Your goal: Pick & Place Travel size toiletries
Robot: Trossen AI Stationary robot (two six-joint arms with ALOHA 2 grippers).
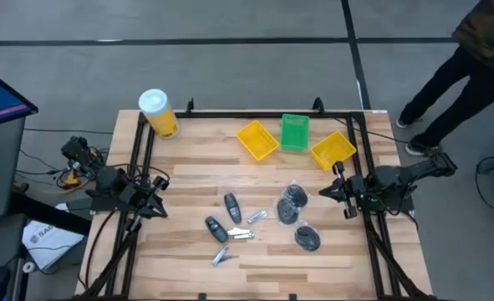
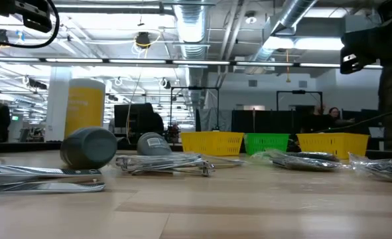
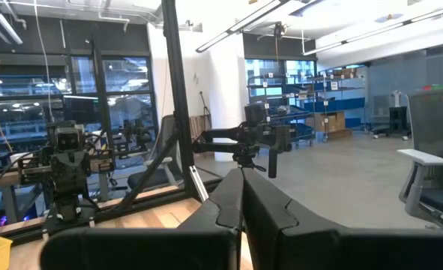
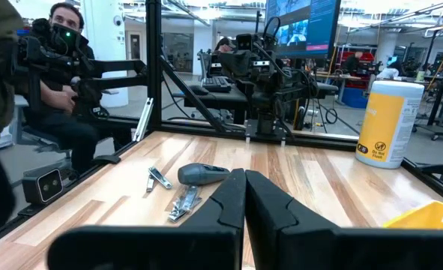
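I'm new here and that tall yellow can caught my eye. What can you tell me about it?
The yellow canister is a plastic-looking cylinder with a white lid and a printed label with a dark round emblem, seen in the right wrist view. It stands upright at the table's far left corner, beside the black frame, well apart from the trays and small items. Neither gripper is near it.

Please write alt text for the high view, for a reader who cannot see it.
Seen from above, small toiletries lie scattered at the middle of a wooden table, with the left gripper and the right gripper shut and parked at its sides. Two yellow trays and a green tray line the far edge.
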